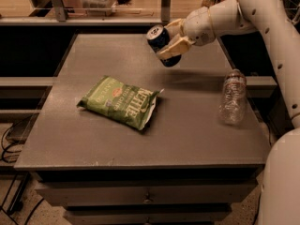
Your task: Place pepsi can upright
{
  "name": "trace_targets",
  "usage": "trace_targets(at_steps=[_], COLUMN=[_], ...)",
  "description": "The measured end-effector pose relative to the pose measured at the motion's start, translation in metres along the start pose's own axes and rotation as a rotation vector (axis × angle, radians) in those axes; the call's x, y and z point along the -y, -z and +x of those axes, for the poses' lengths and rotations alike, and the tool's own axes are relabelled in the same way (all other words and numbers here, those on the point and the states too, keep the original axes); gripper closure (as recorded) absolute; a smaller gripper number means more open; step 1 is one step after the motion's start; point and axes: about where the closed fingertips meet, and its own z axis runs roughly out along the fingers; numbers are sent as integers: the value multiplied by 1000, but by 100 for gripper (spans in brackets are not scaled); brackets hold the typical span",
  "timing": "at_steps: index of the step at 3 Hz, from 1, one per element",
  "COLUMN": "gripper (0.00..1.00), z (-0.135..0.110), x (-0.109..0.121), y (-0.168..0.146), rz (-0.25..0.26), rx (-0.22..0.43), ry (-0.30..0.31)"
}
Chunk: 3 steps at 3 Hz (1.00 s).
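Pepsi can [161, 43] off the surface, held in the air over the far middle of the grey table [93, 144]. Furthest left, lying flat near the table's middle: a green chip bag [119, 102], well apart from the can and nearer the camera. Next, the can's silver top, leaning up and to the left; dark blue base lower and to the right, so long axis tilted, neither upright nor flat. Clamped across its side by the gripper [171, 40], one pale finger above and one below, wrist and arm reaching in from the right. Further right, near the table's right edge: a clear plastic bottle [233, 96], well apart from the gripper. Probably needed next: a wrist roll to bring the top straight up and the base square to the table, then a descent onto the bare patch beneath, between bag and bottle.
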Motion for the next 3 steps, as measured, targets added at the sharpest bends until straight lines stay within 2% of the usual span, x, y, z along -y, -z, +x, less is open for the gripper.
trace_targets(at_steps=[1,2,3], gripper=[100,100,81], z=[5,8,13], x=[0,0,-4], y=[6,7,4], rz=[22,47,85], rx=[85,118,161], ry=[-96,-151,-174])
